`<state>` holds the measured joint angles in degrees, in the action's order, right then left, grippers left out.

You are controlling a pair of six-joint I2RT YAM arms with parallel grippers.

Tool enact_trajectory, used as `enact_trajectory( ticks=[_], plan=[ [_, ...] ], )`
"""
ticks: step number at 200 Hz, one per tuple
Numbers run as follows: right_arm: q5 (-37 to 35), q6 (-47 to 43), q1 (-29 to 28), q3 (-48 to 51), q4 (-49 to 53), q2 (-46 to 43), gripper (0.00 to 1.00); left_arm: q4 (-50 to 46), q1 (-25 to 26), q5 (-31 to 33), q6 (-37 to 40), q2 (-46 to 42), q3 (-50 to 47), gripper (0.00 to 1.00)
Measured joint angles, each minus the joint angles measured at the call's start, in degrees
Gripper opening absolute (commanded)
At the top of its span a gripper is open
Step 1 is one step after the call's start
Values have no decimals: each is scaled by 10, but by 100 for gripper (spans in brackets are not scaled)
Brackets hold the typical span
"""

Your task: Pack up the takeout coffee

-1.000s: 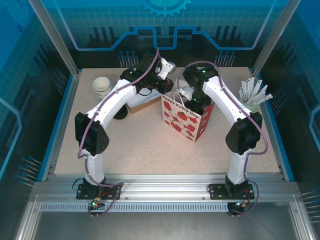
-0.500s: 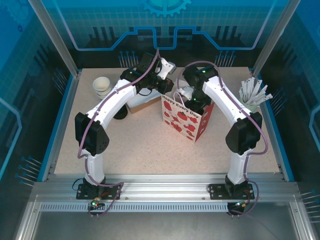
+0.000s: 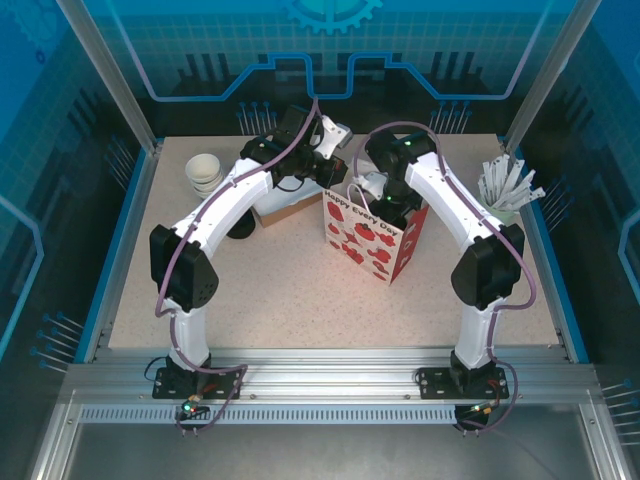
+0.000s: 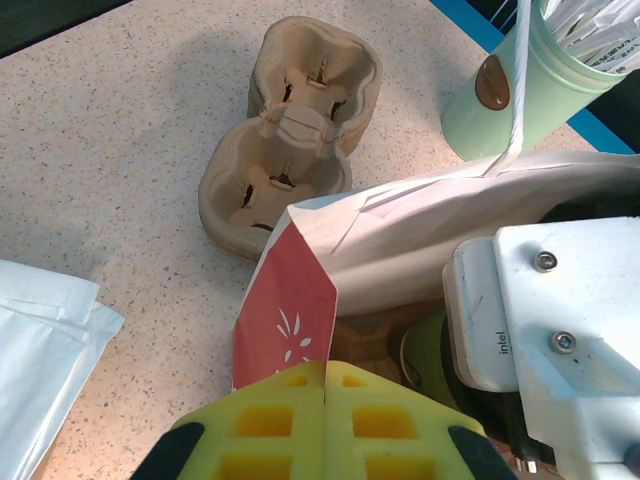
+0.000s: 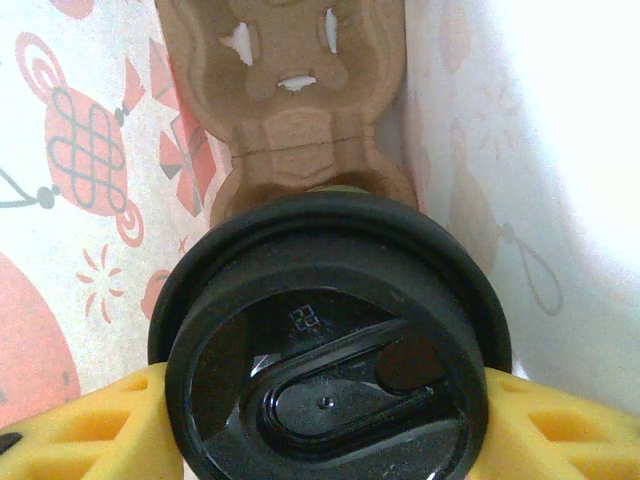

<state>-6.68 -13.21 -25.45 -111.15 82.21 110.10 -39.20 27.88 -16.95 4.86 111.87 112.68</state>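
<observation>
As right hand (image 5: 322, 432) clamps it, takeout coffee (image 5: 325, 345) (black lid (image 5: 300, 300))

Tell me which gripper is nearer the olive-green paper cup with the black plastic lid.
Right. The right gripper clasps the olive-green cup inside the red-printed paper bag; the left gripper pinches the bag's red rim, outside.

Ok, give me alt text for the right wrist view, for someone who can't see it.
The right gripper clamps the takeout coffee between its yellow fingers, its round black lid facing the camera, inside the bag. Beyond the lid, a brown pulp cup carrier lies at the bag's bottom between paper walls, the left one printed in red.
</observation>
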Motion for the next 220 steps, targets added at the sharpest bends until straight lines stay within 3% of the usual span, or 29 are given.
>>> enact_trajectory(
  ticks=[220],
  plan=[
    [-4, -19, 7, 44, -24, 0, 40, 0, 0, 0, 0, 0, 0, 0]
  ],
)
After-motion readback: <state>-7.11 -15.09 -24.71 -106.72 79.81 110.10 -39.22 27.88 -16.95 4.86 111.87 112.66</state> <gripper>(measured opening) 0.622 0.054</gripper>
